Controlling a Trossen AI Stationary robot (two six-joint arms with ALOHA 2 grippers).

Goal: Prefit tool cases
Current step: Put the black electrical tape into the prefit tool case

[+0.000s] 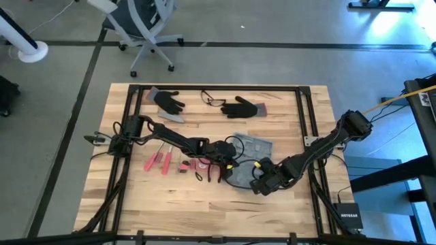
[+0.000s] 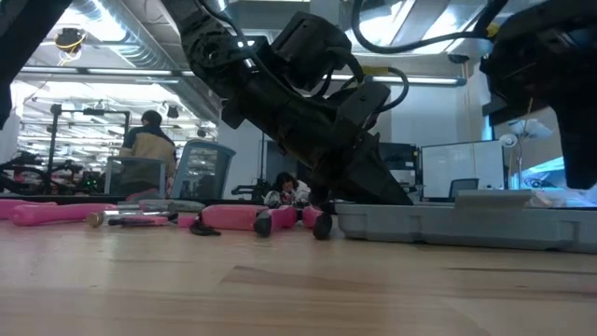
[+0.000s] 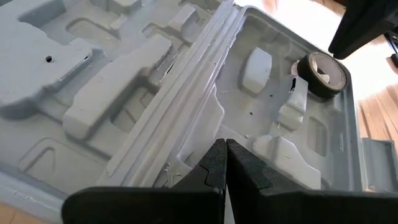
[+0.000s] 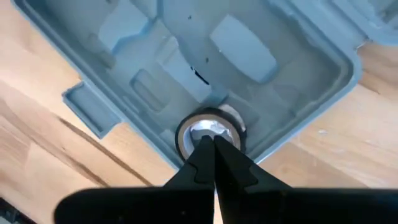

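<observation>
Only legible txt: "NETGEAR" on black box point(image 1: 347, 219), near-right table corner, high view.

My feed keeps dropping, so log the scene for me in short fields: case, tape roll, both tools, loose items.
case: tool case lies open on the table
tape roll: roll of tape sits in one moulded slot
left tool: left tool shut, over the case's hinge ridge
right tool: right tool shut, tips at the roll
loose items: red-handled tools left of the case; gloves at the far edge

A robotics lab: concrete floor point(image 1: 61, 122), wooden worktop point(image 1: 204, 197) at centre frame, office chair point(image 1: 146, 27) upper left, exposed ceiling ducts point(image 2: 103, 23), whiteboard point(image 2: 457, 168) right.
</observation>
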